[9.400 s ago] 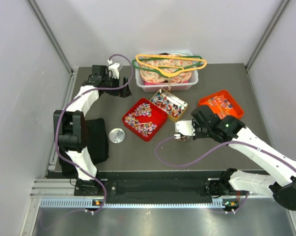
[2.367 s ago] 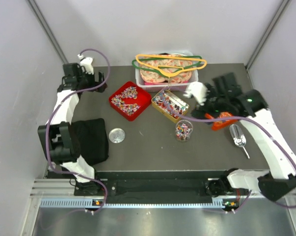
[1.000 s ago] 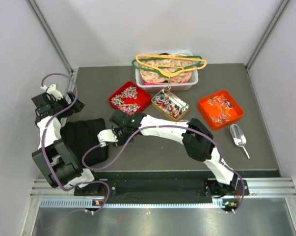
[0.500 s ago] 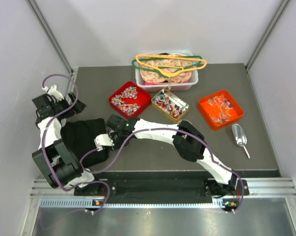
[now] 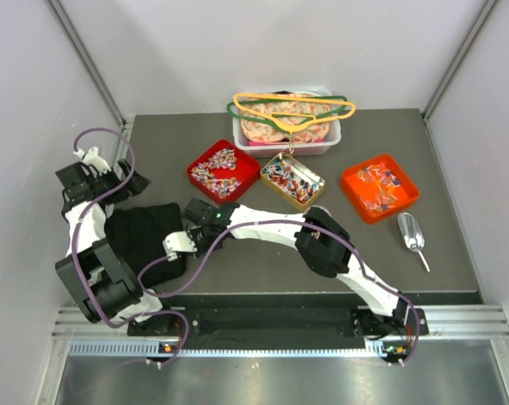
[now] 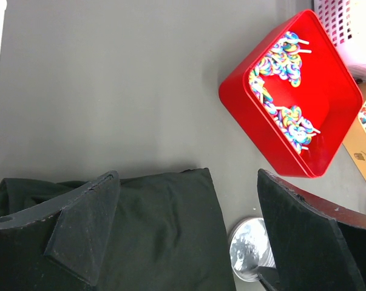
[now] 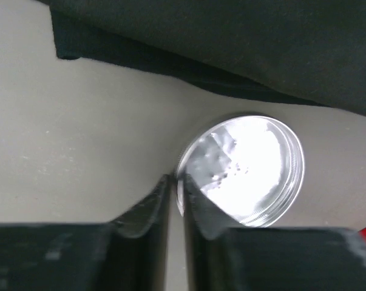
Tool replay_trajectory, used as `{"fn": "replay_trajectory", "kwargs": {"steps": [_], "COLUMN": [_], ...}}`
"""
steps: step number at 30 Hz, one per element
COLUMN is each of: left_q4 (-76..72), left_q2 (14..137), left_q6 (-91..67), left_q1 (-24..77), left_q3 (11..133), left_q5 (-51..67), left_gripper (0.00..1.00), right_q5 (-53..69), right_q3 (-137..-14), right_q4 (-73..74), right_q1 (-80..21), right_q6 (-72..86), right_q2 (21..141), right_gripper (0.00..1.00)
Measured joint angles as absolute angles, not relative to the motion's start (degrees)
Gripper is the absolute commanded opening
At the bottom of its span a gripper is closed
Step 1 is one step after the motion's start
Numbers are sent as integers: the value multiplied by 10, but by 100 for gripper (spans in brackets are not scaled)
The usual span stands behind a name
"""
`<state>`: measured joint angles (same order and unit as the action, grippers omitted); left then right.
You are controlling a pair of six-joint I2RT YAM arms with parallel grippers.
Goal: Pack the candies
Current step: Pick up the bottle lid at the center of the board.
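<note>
Now the candies (image 5: 223,169) lie in three open containers. The red tray (image 5: 202,184) sits just beyond the right end effector (image 7: 175,182). The gold tin (image 5: 314,195) and orange tray (image 5: 364,207) stand farther off, back toward that arm's own side of the desk (image 5: 440,169). Within the last second the end effector, stretched across to the left arm's side, has drawn its jaws from half spread to a thin slit. It is clenched on the rim of the silver lid (image 7: 243,167), which lies flat just beside the black cloth (image 7: 231,48). That suggests scooping is over and capping comes next; the filled jar seen moments ago no longer shows. The scoop (image 5: 412,236) lies loose, well away. To its left, the left end effector (image 6: 186,176) hangs fully spread and empty over the cloth.
</note>
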<state>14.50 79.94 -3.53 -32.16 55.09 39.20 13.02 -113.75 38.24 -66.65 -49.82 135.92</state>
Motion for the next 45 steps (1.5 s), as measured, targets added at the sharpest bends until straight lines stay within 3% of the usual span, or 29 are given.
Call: {"fn": "replay_trajectory", "kwargs": {"steps": [1, 12, 19, 26, 31, 45], "left_q4": [145, 142, 113, 85, 77, 40], "left_q2": [799, 800, 825, 870, 877, 888], "left_q6": [-36, -36, -33, -23, 18, 114], "left_q1": [-322, -322, -322, -302, -233, -77], "left_q3": [551, 550, 554, 575, 585, 583], "left_q5": [393, 411, 426, 441, 427, 437], "left_gripper": [99, 99, 99, 99, 99, 99], "right_q5": [130, 118, 159, 244, 315, 603], "right_q3": [-1138, -1086, -1035, -1016, -1016, -1019], "right_q4": [385, 377, 429, 481, 516, 695], "right_q1": [-667, -665, -646, -590, -531, -373], "right_q6": [-498, -452, -388, -341, -310, -293], "right_q2": [1359, 1326, 1233, 1110, 1054, 1038], "right_gripper": [1, 0, 0, 0, 0, 0]}}
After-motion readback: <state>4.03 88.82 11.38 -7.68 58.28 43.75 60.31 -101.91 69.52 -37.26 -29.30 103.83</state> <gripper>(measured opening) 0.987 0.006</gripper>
